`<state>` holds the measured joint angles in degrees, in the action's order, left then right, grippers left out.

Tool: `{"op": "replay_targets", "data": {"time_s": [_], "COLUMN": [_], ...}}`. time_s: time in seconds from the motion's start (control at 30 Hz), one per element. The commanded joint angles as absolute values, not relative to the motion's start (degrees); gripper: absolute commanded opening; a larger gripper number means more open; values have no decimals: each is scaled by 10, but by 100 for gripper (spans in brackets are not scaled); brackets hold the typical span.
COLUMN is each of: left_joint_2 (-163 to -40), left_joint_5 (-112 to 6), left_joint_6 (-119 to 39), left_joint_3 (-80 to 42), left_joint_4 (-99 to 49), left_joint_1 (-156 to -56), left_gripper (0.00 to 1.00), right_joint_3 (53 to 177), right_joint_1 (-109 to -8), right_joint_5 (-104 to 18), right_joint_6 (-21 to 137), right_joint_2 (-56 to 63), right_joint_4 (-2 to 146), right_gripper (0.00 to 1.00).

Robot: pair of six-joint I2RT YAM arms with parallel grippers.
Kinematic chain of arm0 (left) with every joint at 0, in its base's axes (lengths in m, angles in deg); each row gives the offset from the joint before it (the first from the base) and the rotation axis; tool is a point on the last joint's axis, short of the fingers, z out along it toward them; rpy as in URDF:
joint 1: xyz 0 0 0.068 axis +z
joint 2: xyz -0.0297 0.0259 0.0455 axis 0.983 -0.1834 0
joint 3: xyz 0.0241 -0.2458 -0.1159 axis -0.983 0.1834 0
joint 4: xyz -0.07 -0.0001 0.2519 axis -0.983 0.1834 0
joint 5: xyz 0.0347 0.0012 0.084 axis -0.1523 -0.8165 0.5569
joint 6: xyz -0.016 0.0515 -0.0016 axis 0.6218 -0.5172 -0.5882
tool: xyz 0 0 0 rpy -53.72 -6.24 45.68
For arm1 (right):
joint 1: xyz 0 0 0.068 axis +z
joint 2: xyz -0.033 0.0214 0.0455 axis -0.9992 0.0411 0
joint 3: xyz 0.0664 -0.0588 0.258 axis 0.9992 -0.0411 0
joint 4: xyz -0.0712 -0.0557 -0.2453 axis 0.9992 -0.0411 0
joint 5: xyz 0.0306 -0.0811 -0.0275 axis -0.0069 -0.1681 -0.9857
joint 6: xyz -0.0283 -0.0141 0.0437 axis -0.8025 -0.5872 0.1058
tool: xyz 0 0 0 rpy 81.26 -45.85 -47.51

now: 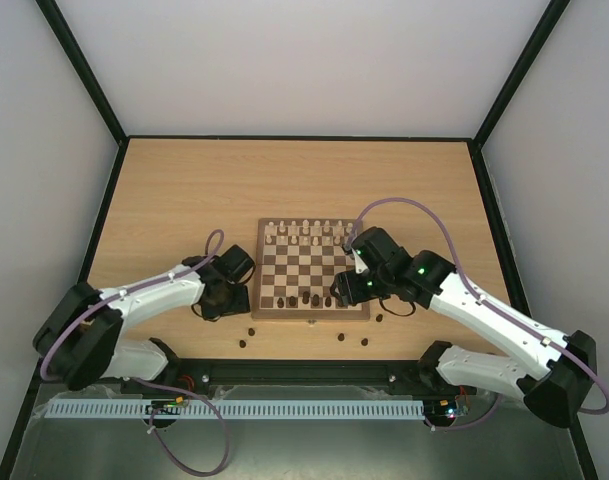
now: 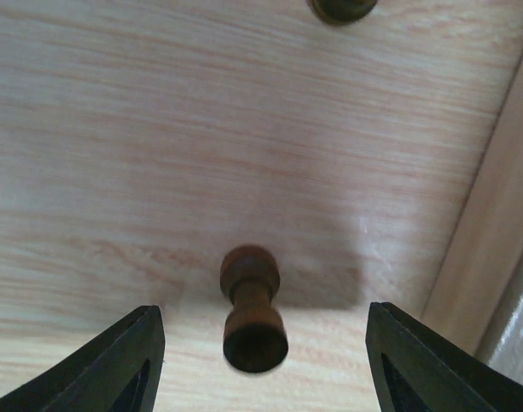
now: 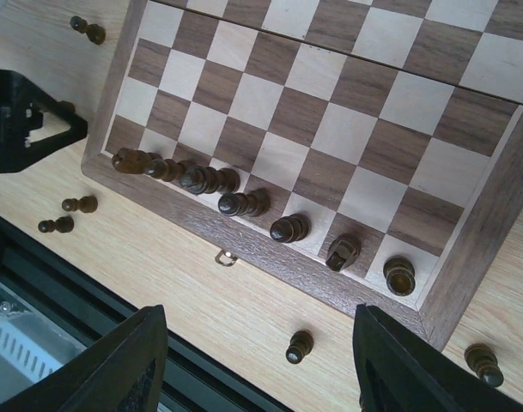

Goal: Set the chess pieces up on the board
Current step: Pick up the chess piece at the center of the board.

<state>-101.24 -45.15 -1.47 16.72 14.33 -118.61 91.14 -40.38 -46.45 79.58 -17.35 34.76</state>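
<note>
The board point(image 1: 311, 262) lies mid-table, cream chess pieces point(image 1: 304, 232) on its far rows and dark pieces point(image 1: 302, 298) along its near row. My left gripper point(image 1: 221, 298) is open, low over the table left of the board. In the left wrist view a dark pawn point(image 2: 254, 309) stands on the table between the open fingers point(image 2: 263, 360), untouched. My right gripper point(image 1: 342, 292) is open and empty point(image 3: 259, 360) above the board's near edge. Below it a loose dark pawn point(image 3: 300, 346) stands on the table, and the near row holds several dark pieces point(image 3: 289, 227).
More loose dark pawns stand on the table in front of the board point(image 1: 252, 331) point(image 1: 364, 340) and by its right corner point(image 3: 484, 363). The clasp point(image 3: 226, 257) is on the near rim. The black front rail point(image 1: 304, 372) runs close in front of them.
</note>
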Motion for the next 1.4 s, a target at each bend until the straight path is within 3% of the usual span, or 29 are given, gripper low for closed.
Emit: {"op": "replay_targets", "data": {"time_s": [0.0,0.67,1.07,1.37], "left_joint_2": [-1047,-1028,-1032,-1029], "left_joint_5": [-422,-401,-399,-400], "left_joint_6": [-13,-16,-24,-37], "left_joint_3": [145,119,122,114], "left_joint_4": [129,176,170,182], "left_joint_1": [-1184,-1184,-1183,-1183], "left_gripper": [66,52,33,13], "right_joint_3": [910,908,908,907], "right_joint_1": [-403,-403,-402,-402], "right_joint_5": [-452,-459,-461,-463], "right_joint_6": [784,786,786,786], "right_joint_2": [-183,-184,-184,-184], "right_joint_4": [338,337,337,337], "right_gripper": [60,59,59,59]}}
